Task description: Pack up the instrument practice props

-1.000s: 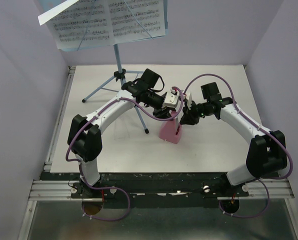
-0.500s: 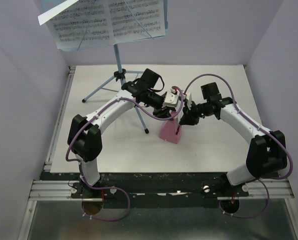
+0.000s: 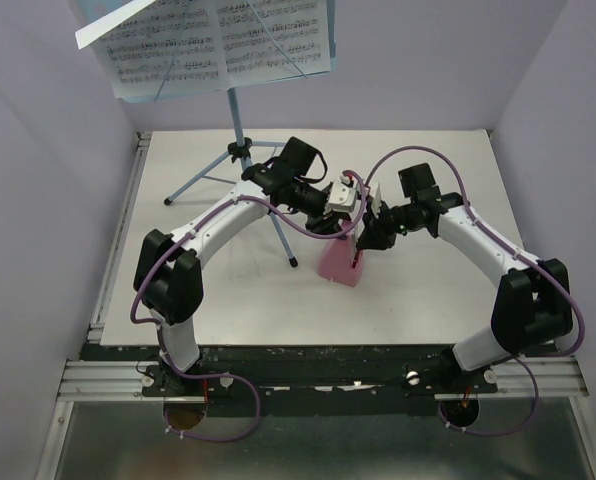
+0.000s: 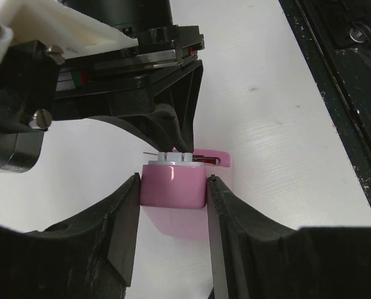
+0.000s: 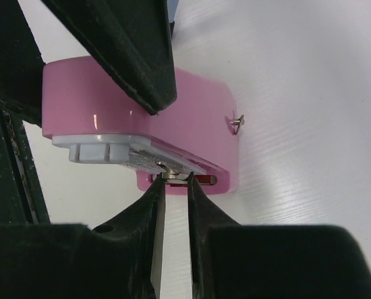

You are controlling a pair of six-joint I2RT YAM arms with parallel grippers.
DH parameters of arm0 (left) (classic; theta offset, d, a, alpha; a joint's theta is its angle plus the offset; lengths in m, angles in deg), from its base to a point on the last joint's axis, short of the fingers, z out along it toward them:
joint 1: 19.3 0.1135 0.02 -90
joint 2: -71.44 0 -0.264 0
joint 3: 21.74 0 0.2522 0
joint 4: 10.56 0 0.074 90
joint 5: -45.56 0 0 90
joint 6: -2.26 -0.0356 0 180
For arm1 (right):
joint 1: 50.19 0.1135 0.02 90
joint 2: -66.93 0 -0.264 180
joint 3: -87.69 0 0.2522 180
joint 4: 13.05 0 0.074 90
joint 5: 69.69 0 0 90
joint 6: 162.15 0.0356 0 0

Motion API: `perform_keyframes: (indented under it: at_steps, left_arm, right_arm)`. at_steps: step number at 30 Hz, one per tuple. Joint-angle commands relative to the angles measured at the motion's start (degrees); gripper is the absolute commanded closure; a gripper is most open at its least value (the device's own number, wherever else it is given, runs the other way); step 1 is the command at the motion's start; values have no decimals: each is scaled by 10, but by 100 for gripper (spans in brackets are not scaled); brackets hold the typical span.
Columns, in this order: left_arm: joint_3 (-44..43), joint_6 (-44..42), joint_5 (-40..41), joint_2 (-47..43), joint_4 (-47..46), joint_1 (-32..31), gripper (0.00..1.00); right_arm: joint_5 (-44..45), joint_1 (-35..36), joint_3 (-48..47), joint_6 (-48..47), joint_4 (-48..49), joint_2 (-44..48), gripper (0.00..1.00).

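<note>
A light-blue music stand (image 3: 240, 120) stands upright on its thin tripod well off to the left of, and behind, the left gripper (image 4: 173, 182), at the back of the white table (image 3: 428, 300). White sheet music (image 3: 228, 40) is spread across its desk, and one tripod leg slants down past the left arm (image 3: 218, 220) to end near the gripper's left side, apart from it. The left gripper reaches over the middle of the table and is clamped on the narrow top of a pink metronome (image 3: 336, 268); in the left wrist view one black finger (image 4: 120, 230) presses against each side of the pink body. The metronome stands on the table directly beneath both grippers, between the two arms. Facing the left gripper from the opposite side, the right gripper (image 5: 175, 185) meets the metronome's front face, its fingers drawn nearly together with only a thin slit between them. Their tips nip a small metal piece (image 5: 173, 176) on that face, just beside a red strip (image 5: 201, 180) set in the pink front. In the right wrist view a pale grey ridged cap (image 5: 95, 147) sits just left of the right gripper's tips, with one of the left gripper's dark fingers bearing on the pink body above it. The right arm (image 3: 483, 240) curves away to the right toward its base at the near edge.
</note>
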Motion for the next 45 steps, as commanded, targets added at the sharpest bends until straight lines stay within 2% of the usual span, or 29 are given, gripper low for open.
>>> perform_keyframes:
  at_steps: [1,9,15,23,29,33,37,39,40,42,45]
  left_arm:
    - [18,0,20,0,24,3,100]
    - [23,12,21,-1,12,0,100]
    - [60,58,50,-19,-63,-1,100]
    - [105,73,75,-40,-125,-1,100]
    - [116,75,91,-46,-143,0,80]
    - [128,79,106,-61,-166,0,54]
    - [113,61,119,-76,-157,0,36]
    - [101,53,123,-84,-148,3,21]
    - [97,47,124,-89,-145,5,19]
    - [98,35,124,-100,-140,5,1]
    - [107,18,124,-113,-118,6,1]
  right_arm:
    - [-34,9,-29,26,21,-10,89]
    - [-40,17,-34,33,24,-14,90]
    - [-42,32,-16,10,9,8,90]
    - [-52,39,22,13,9,31,87]
    - [-48,39,25,31,16,36,79]
    - [-35,39,22,30,8,40,73]
    - [-9,39,24,31,1,53,52]
    - [-2,39,24,33,-3,60,44]
    - [-1,39,24,34,-7,66,40]
    - [1,40,24,38,-11,74,36]
    - [3,39,21,43,-23,83,34]
